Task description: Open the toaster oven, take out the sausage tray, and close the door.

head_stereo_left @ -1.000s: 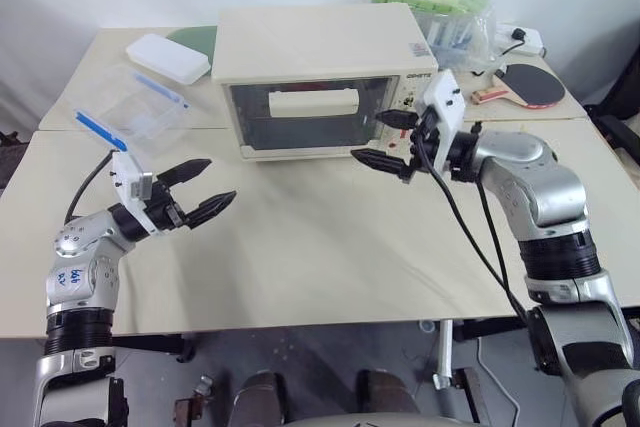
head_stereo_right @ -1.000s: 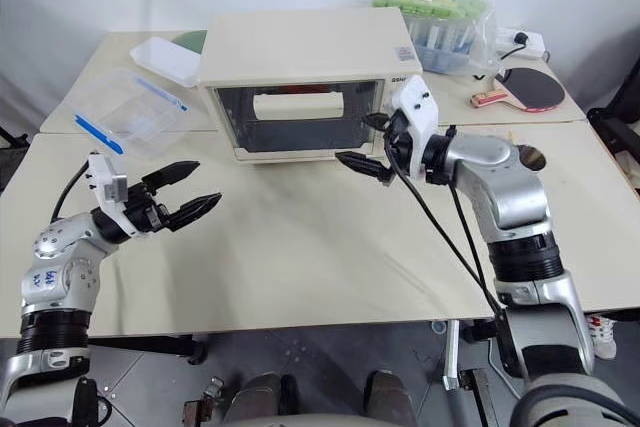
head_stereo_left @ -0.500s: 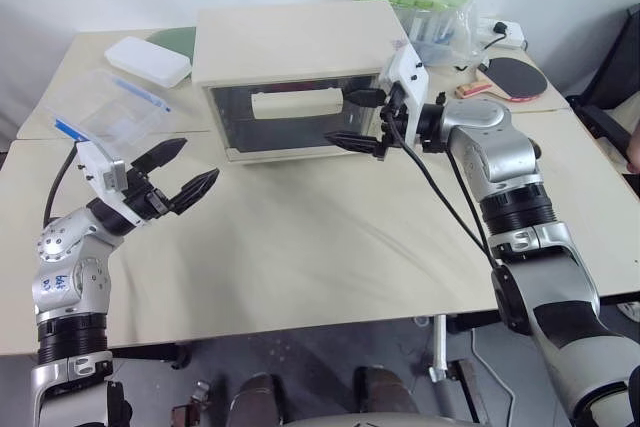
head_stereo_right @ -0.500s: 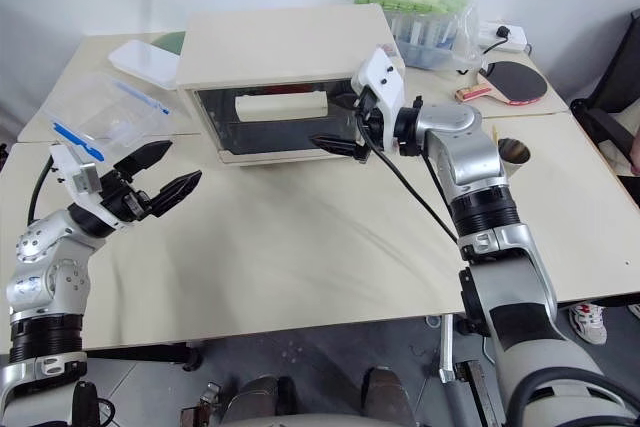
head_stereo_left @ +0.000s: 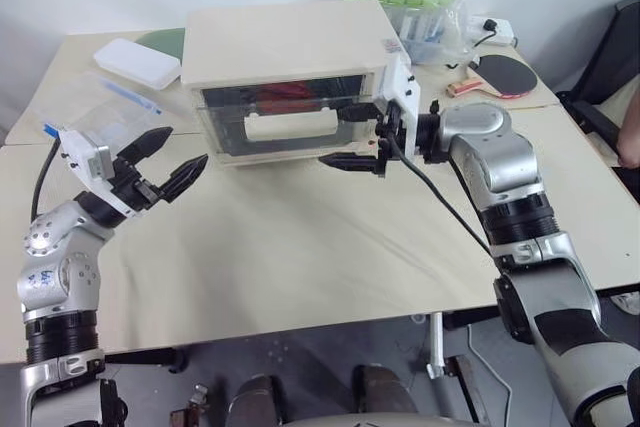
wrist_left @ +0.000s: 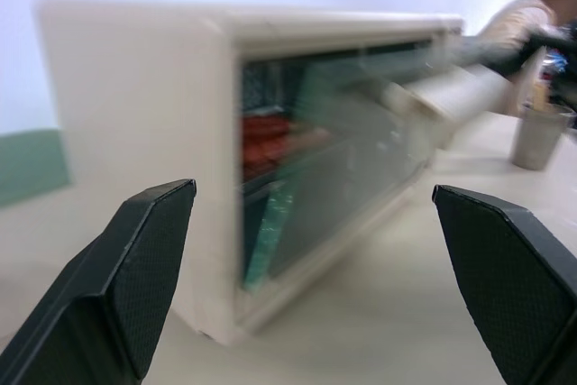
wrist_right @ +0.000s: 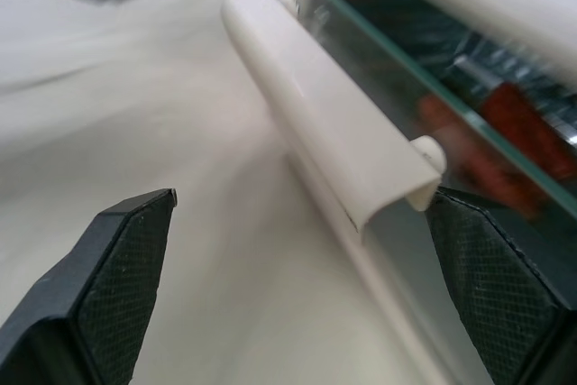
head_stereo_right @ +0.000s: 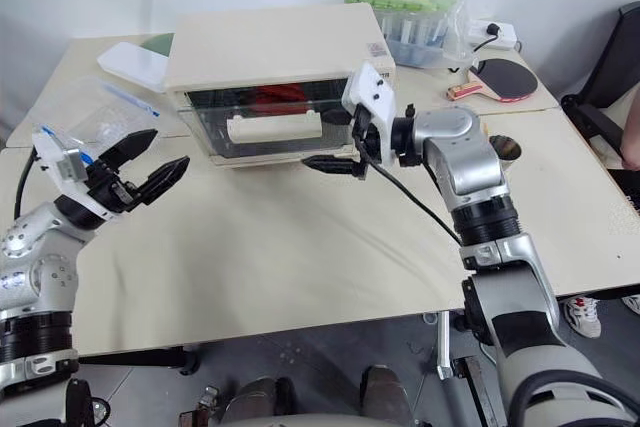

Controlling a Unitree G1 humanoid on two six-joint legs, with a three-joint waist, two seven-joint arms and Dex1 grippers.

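**Tilting oven door stands partly open as two claws wait beside it**

Seen from the head camera, the cream toaster oven (head_stereo_left: 290, 72) sits at the back of a pale table (head_stereo_left: 300, 247), its glass door (head_stereo_left: 285, 125) leaning outward at the top, partly open. The right gripper (head_stereo_left: 352, 134) reaches in sideways at the door's right end, its black fingers spread apart with one above and one below the level of the handle (head_stereo_left: 290, 126). The left gripper (head_stereo_left: 165, 160) hangs over the table to the oven's left, well apart from it, fingers also spread and holding nothing. Red sausages on the tray (head_stereo_left: 283, 99) show inside the oven, behind the glass. A clear plastic box (head_stereo_left: 95, 112) and a table tennis paddle (head_stereo_left: 500, 74) lie on the table.

From the left wrist, the oven's side and the gap of the tilted door show between wide fingers (wrist_left: 135, 268).

From the right wrist, the cream handle runs between the parted fingers (wrist_right: 117, 286), with the sausages behind the glass.
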